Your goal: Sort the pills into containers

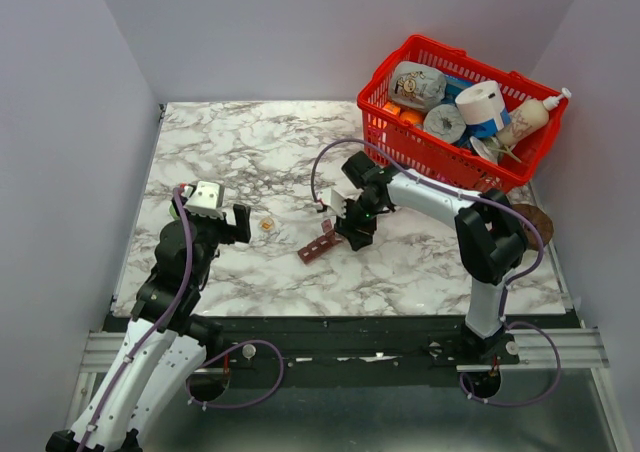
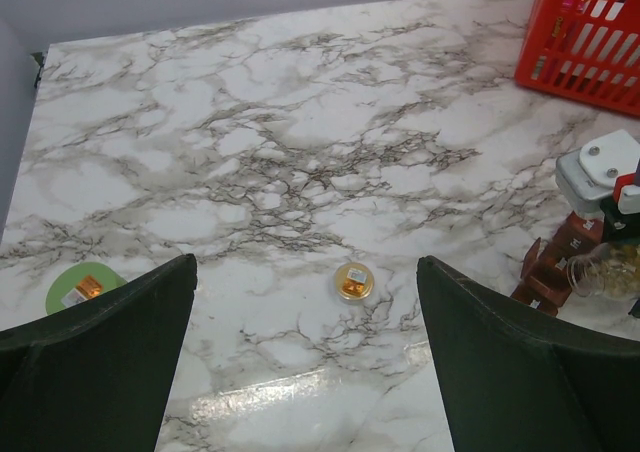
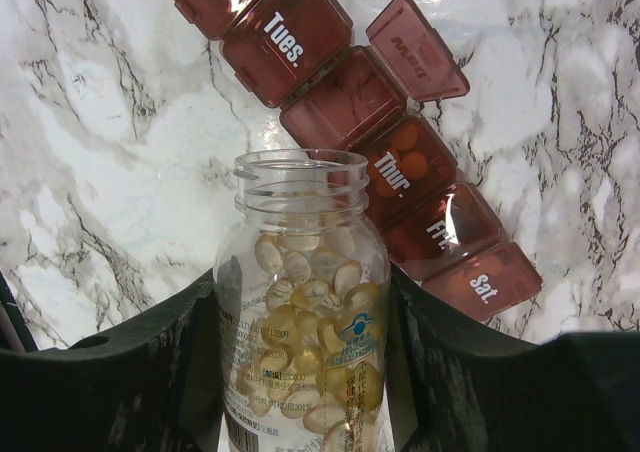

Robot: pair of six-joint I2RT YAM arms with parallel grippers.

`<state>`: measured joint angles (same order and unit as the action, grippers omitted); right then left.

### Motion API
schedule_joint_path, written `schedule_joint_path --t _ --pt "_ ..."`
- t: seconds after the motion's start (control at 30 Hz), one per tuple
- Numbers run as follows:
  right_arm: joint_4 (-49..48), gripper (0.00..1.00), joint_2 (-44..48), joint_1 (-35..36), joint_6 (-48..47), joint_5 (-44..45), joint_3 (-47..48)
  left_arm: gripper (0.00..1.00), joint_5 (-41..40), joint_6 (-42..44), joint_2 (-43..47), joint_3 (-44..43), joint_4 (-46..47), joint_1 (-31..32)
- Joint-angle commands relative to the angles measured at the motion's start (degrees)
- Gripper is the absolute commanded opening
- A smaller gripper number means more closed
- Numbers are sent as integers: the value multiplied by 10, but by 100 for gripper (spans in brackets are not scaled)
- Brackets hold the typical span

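Note:
The dark red pill organiser (image 3: 345, 97) lies aslant on the marble, with day labels such as Tues., Thur., Fri. and Sat. One lid (image 3: 415, 47) stands open, and orange pills (image 3: 405, 157) show in the Thur. compartment. My right gripper (image 3: 305, 312) is shut on a clear uncapped bottle (image 3: 300, 272) full of tan pills (image 3: 310, 292), its mouth just above the organiser. In the top view it (image 1: 352, 227) sits next to the organiser (image 1: 320, 244). My left gripper (image 2: 305, 262) is open and empty, and stands left of the organiser in the top view (image 1: 243, 222).
A small round disc with an orange bit (image 2: 353, 282) lies on the marble between my left fingers' line of sight. A green round cap (image 2: 80, 287) lies at the left. The red mesh basket (image 1: 385, 122) full of items stands at the back right.

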<state>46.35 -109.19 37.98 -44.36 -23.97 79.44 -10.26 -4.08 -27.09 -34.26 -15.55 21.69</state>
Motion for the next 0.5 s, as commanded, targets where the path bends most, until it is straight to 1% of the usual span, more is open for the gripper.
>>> schedule_joint_path --t 0.0,0.47 --pt "10 9 -11 10 10 29 15 99 -12 5 6 2 4 -4" --pt "20 9 -19 24 27 61 29 99 -13 6 12 2 5 -3"
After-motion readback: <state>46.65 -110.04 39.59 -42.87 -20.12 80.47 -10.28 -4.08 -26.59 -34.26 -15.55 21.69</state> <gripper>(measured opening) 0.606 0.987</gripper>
